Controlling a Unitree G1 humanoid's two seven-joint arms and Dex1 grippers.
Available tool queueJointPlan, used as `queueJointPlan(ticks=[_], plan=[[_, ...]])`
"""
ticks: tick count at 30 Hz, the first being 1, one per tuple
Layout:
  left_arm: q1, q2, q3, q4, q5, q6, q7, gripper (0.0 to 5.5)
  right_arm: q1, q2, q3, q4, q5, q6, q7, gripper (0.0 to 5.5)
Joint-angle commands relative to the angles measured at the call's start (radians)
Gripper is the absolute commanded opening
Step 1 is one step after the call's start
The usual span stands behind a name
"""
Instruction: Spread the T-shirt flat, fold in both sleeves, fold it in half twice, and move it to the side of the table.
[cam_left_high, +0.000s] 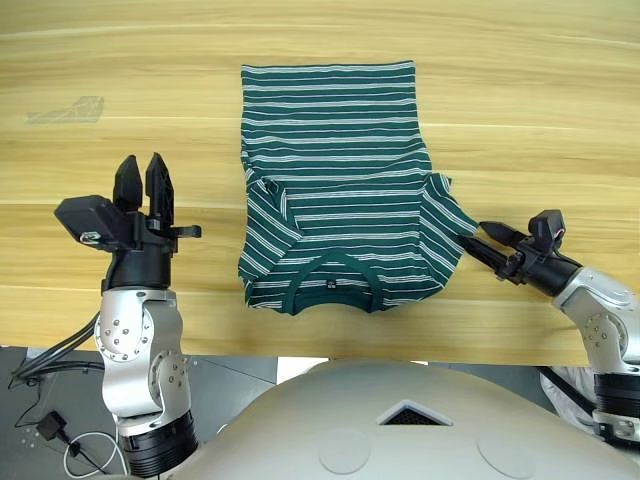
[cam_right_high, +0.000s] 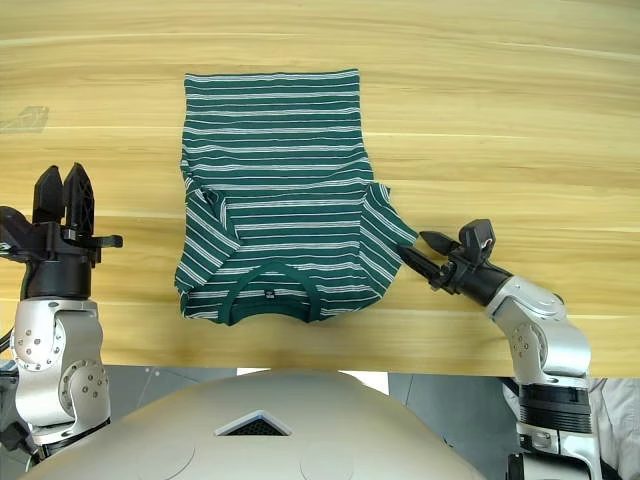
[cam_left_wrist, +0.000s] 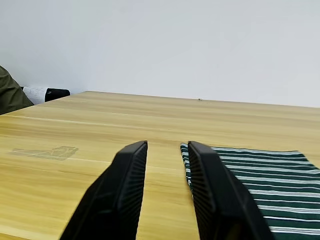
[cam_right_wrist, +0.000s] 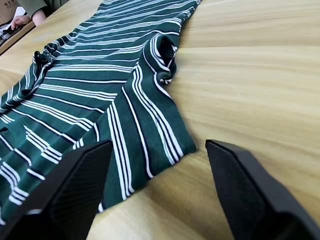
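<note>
A dark green T-shirt (cam_left_high: 335, 180) with white stripes lies flat in the middle of the wooden table (cam_left_high: 540, 120), collar toward me. Its left sleeve is folded in over the body, and the right sleeve (cam_right_wrist: 150, 125) angles out toward my right gripper. My right gripper (cam_left_high: 473, 232) sits low at the shirt's right side, open wide, with the sleeve's end lying between its fingers (cam_right_wrist: 65, 195). My left gripper (cam_left_high: 142, 165) points forward, about level, to the left of the shirt, apart from it. It holds nothing, and a narrow gap separates its fingers (cam_left_wrist: 125, 185).
A faint grey patch (cam_left_high: 65, 110) marks the table at the far left. Bare wood extends on both sides of the shirt and behind it. The table's front edge (cam_left_high: 450, 352) runs just below the collar.
</note>
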Motion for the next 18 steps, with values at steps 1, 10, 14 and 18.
queueJointPlan(ticks=[1,10,14,18], plan=[[-0.015,-0.013,-0.012,0.025,0.026,-0.009,-0.006,1.54,-0.02,0.01,0.018,0.005,-0.033,0.008,-0.012,2.87],[-0.013,-0.035,-0.027,0.07,0.052,-0.037,-0.026,1.54,-0.043,0.019,0.03,0.032,-0.083,-0.028,-0.01,1.25],[-0.009,-0.041,-0.04,0.096,0.06,-0.053,-0.042,1.54,-0.046,0.03,0.044,0.041,-0.112,-0.06,-0.006,0.5],[-0.005,-0.045,-0.054,0.111,0.068,-0.065,-0.056,1.54,-0.051,0.041,0.043,0.043,-0.117,-0.083,0.002,0.02]])
